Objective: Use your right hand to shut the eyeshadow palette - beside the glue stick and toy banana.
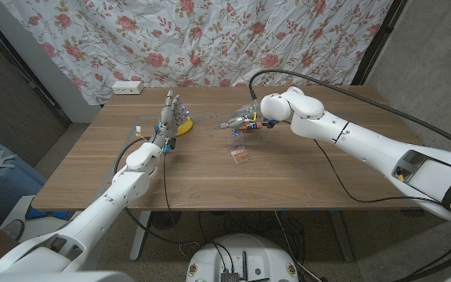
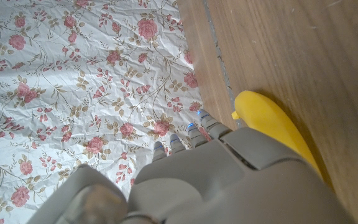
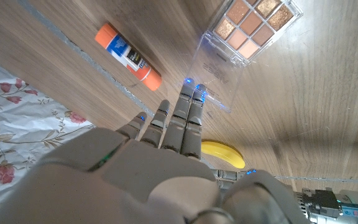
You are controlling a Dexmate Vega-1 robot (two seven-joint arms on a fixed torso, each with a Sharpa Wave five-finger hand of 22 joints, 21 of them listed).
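Now | eyeshadow palette point(image 3: 253, 25) open | clear lid toward right hand point(image 3: 166, 143)

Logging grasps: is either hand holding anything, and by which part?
Nothing is held. The right hand has fingertips at the clear plastic lid of the open eyeshadow palette; the left hand holds nothing.

No readable text anywhere; the glue stick point(image 3: 127, 56) has a white label with dark print, too small and blurred to make out in the right wrist view.
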